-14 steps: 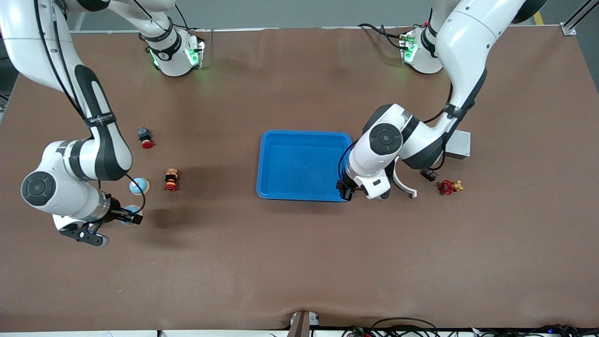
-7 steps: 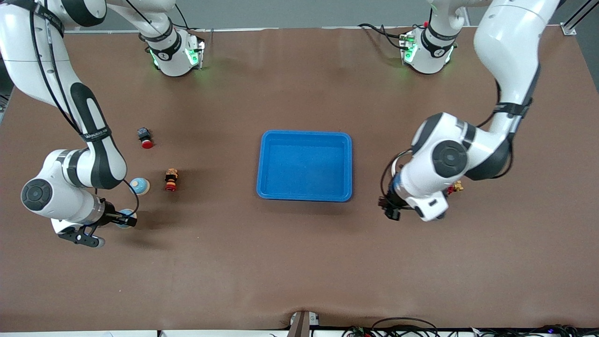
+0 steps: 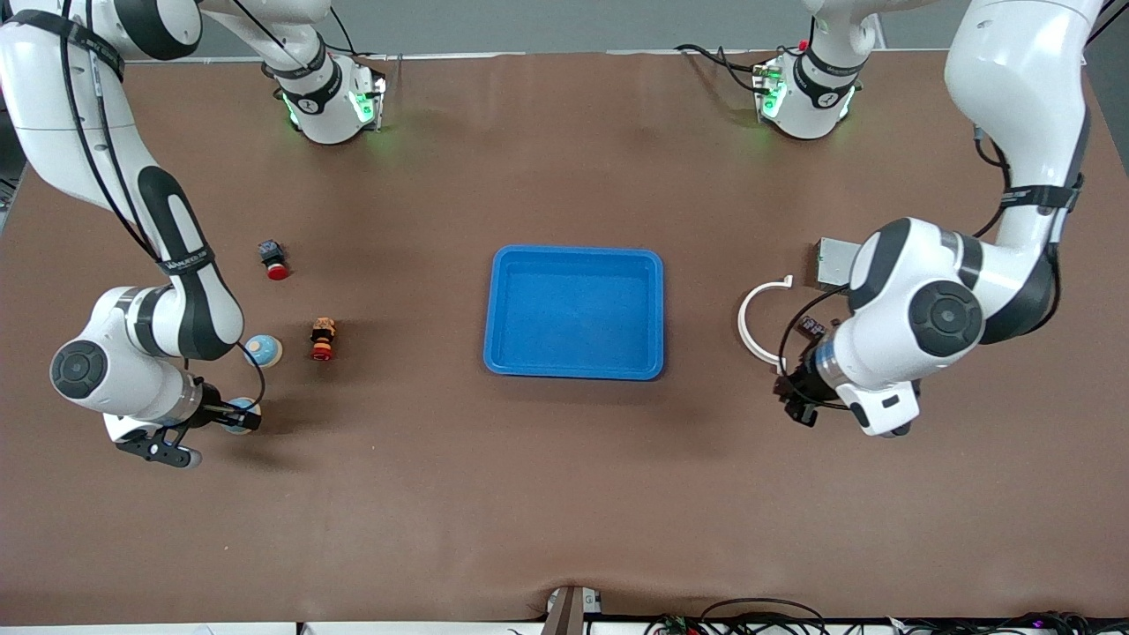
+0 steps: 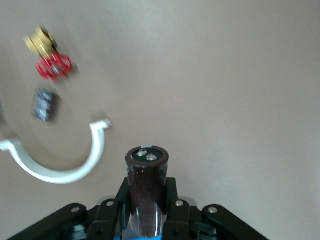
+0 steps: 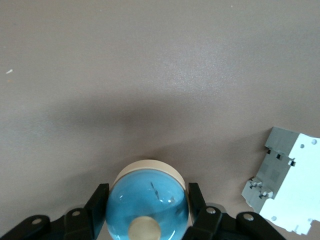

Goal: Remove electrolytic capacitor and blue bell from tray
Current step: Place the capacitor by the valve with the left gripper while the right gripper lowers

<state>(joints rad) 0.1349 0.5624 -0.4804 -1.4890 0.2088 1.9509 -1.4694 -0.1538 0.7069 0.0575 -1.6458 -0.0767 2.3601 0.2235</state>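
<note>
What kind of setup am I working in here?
Likely a robotics lab bench: brown mat-covered table, a blue tray centred, scattered industrial parts such as a red push button and a white clamp ring.

My left gripper [image 4: 146,212] is black around a dark brown capacitor [image 4: 146,192]; my right gripper [image 5: 147,212], black too, frames a blue, cream-rimmed bell [image 5: 147,202].

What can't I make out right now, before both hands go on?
- Front view: the capacitor in the left hand is too small and dark to pick out; the left wrist view shows it.
- Left wrist view: the red valve and dark part are blurred; the edge cuts the white clip.
- Right wrist view: the edge cuts the bell in the right hand.
- Front view: the grey breaker doesn't show.
</note>
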